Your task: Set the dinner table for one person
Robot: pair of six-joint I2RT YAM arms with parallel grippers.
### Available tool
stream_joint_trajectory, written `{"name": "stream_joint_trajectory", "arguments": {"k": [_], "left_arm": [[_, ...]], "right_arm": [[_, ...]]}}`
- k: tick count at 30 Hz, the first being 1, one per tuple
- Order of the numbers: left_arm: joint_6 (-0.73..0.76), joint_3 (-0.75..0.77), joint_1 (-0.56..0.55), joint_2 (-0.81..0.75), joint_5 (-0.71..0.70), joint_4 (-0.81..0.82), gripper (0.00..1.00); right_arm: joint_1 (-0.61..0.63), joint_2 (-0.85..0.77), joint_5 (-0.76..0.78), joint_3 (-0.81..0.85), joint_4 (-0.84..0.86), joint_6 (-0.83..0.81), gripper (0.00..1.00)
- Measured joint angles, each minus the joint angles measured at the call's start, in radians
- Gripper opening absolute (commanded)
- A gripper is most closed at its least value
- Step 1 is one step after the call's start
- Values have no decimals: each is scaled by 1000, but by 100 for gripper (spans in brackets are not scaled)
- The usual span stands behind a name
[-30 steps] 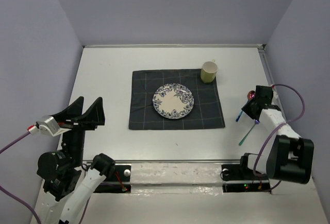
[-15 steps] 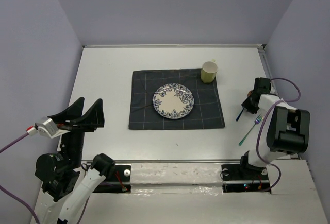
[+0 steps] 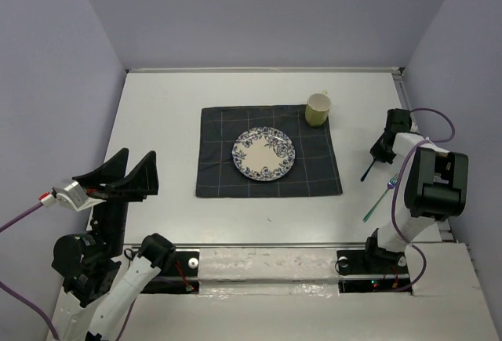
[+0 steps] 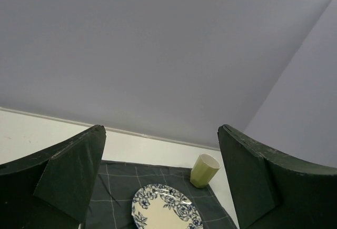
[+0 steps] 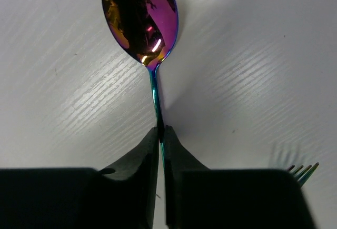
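Observation:
On the white dinner table (image 3: 165, 114) lies a dark checked placemat (image 3: 220, 176) with a blue-patterned plate (image 3: 263, 154) at its middle and a green mug (image 3: 318, 109) at its far right corner. My right gripper (image 3: 382, 146) is down at the table right of the mat. In the right wrist view it (image 5: 161, 130) is shut on the thin handle of an iridescent spoon (image 5: 141, 18), whose bowl lies on the table ahead of the fingers. The spoon's handle end (image 3: 365, 174) sticks out toward me. My left gripper (image 3: 135, 157) is open and empty, raised at the near left.
An iridescent fork (image 3: 380, 198) lies on the table just near of the spoon; its tines (image 5: 303, 170) show at the right wrist view's lower right. The left wrist view shows the plate (image 4: 166, 208), mug (image 4: 204, 170) and mat (image 4: 121, 181) between wide-open fingers. Walls enclose the table.
The right arm has folded back and its wrist has come down over the spoon; the spoon's bowl, visible before in the top view, is now covered. The left arm has barely moved.

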Motion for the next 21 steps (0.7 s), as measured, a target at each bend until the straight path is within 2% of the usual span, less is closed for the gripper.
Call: {"name": "stream_joint_trajectory", "arguments": {"k": [7,11,13,17,21], "left_arm": [[0,0,-6,0,-3,0,99],[3,0,-11,0,-7,0,99],[4,0,-11,0,-10,0,99],[5,0,-12,3,-11,0,99],[6,0,-12,11,-10,0,99]], "right_arm": [[0,8,7,13,-2,-13,0],[24,-79,7,-40,6,-23,0],[74,-163,23,-61,-1,-32,0],[280,-366,38,-61,8,-45,0],[384,-484,-10,-64,8,-29,0]]}}
